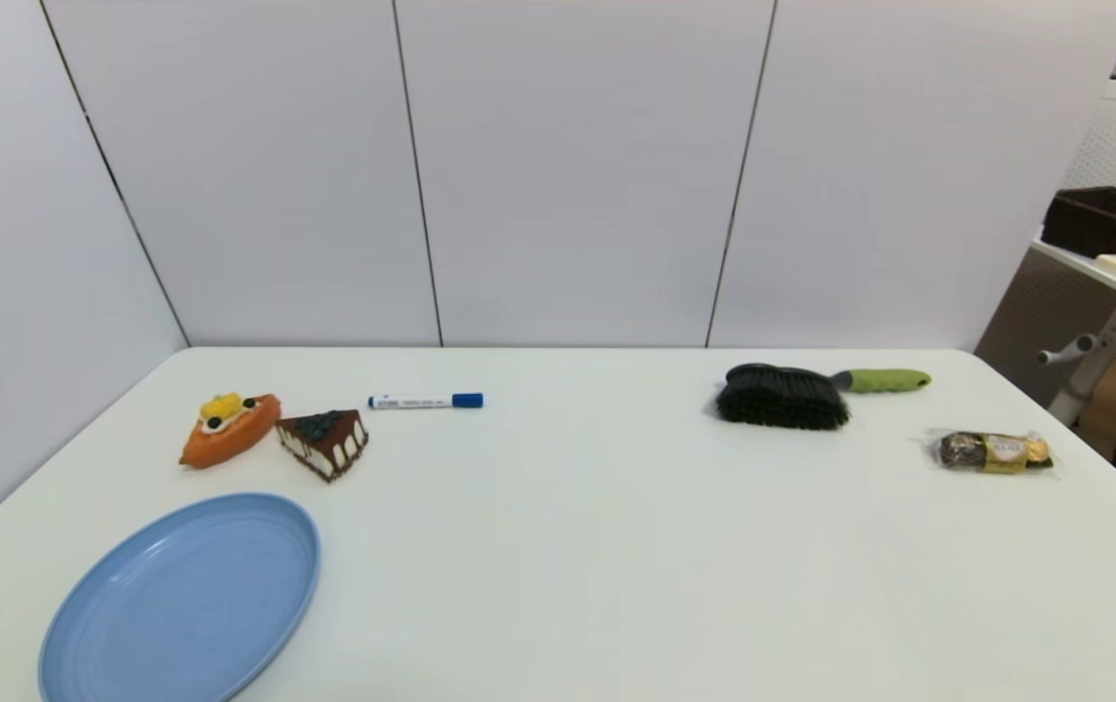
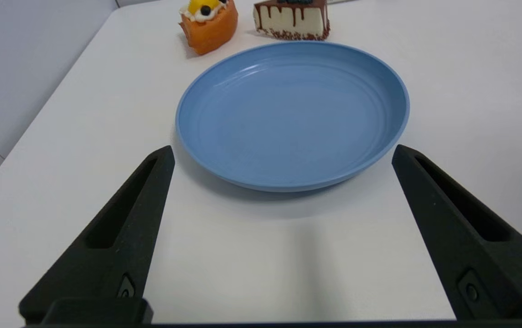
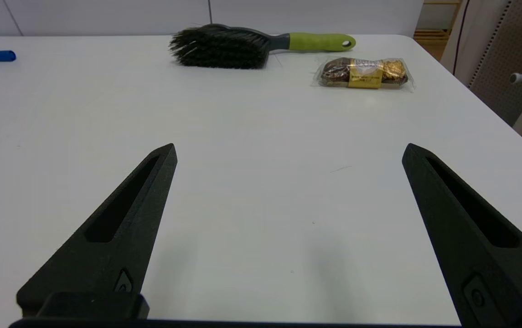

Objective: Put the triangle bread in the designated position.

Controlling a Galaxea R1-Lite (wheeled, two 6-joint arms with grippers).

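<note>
The white table (image 1: 577, 546) fills most of the room in front of the robot, with pale wall panels behind it. Taking the tabletop as a clock face seen from the robot's side, the blue plate (image 1: 182, 604) is the biggest thing on it, lying flat at about eight o'clock near the front edge, with nothing on it.

Next in size is the black-bristled brush (image 1: 784, 395) with its green handle, out at about two o'clock, the handle pointing toward three.

The chocolate-drip cake slice (image 1: 326, 442) sits at about ten o'clock, and the triangle bread (image 1: 226, 429) rests on the table just beside it on the nine o'clock side, close but apart, its fruit and cream topping facing up. Both lie just beyond the far rim of the plate, not on it.

A blue-capped marker (image 1: 426, 401) lies toward eleven o'clock, past the cake slice. A clear packet of gold-wrapped chocolates (image 1: 994, 451) lies at three o'clock, near the brush handle.

The left gripper (image 2: 281, 157) hovers low at the plate's near edge, its fingers spread wide and holding nothing. The right gripper (image 3: 288, 152) hangs over bare table on the right half, likewise spread wide and empty.
</note>
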